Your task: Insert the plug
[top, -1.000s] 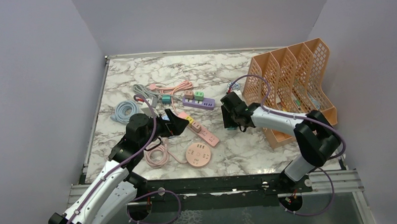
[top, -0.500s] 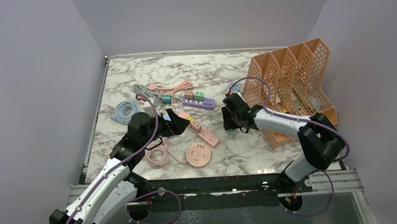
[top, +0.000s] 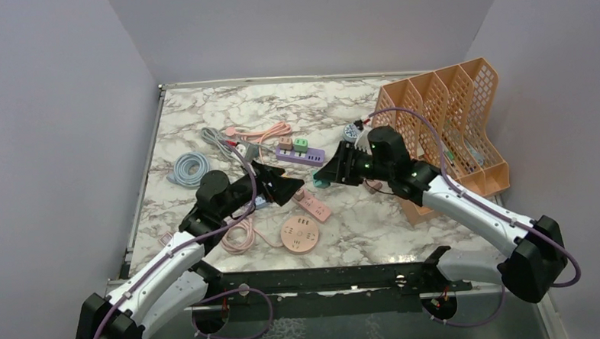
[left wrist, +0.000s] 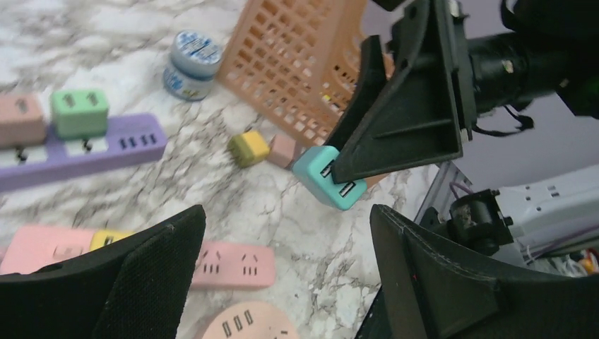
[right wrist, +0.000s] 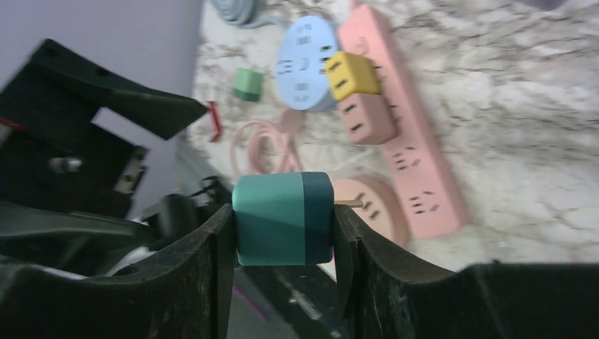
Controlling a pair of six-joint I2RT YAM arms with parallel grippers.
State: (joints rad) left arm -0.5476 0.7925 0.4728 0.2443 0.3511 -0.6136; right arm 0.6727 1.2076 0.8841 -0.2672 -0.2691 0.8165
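Lavender walls close in the marble table (top: 225,104) on three sides. Bare marble lies along the far edge and at the near right in front of the orange file rack (top: 462,94). The middle is crowded with a purple power strip (top: 300,156), a pink power strip (top: 314,207), a round pink socket (top: 299,234) and coiled cables.

Small things show through the rack's lattice, too small to tell. A round tin (left wrist: 192,63) stands just beside it.

The right gripper (top: 322,176) clamps the teal plug adapter (right wrist: 282,217) between both fingers, clear of the table and above the pink strip's near end. The left gripper (left wrist: 282,282) is spread wide and holds nothing, facing the adapter with a small gap.

Half a second ago the right gripper hung low beside the rack; it has swung left and risen.
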